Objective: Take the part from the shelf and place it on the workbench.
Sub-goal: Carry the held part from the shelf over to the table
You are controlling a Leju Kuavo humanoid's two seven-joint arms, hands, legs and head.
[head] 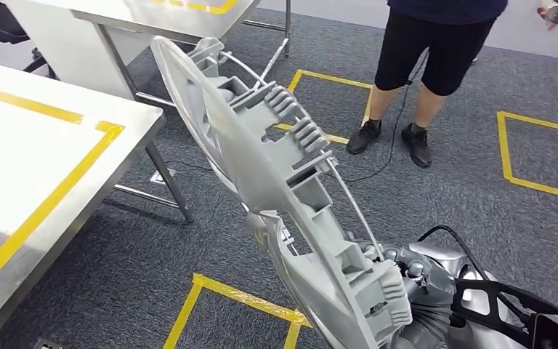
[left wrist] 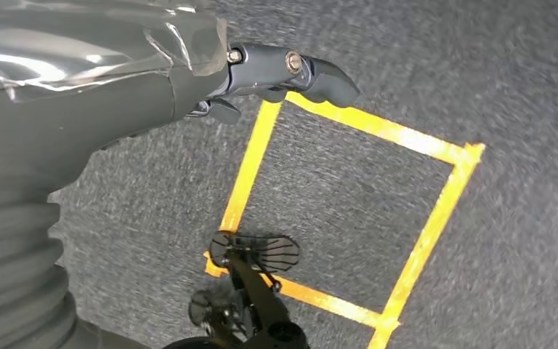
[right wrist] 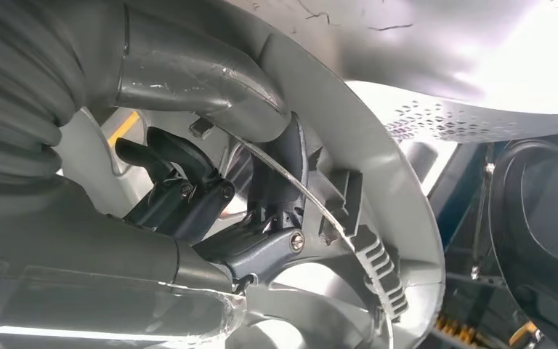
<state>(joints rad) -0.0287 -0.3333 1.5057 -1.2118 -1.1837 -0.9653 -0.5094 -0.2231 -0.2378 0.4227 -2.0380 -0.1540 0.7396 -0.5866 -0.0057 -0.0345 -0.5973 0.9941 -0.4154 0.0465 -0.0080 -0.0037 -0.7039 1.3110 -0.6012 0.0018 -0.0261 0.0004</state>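
Looking down from the head view, we see the part [head: 290, 189], a long grey plastic moulding, held by our right hand [head: 414, 291] at its near end. Its long axis runs diagonally up and away, toward the far table [head: 116, 43], above the carpet beside the workbench [head: 36, 167]. From the right wrist we see the fingers [right wrist: 189, 196] hooked through the part's ribs. Our left hand [left wrist: 276, 76] hangs over yellow floor tape [left wrist: 407, 240], fingers curled, holding nothing. A person [head: 436, 51] stands beyond.
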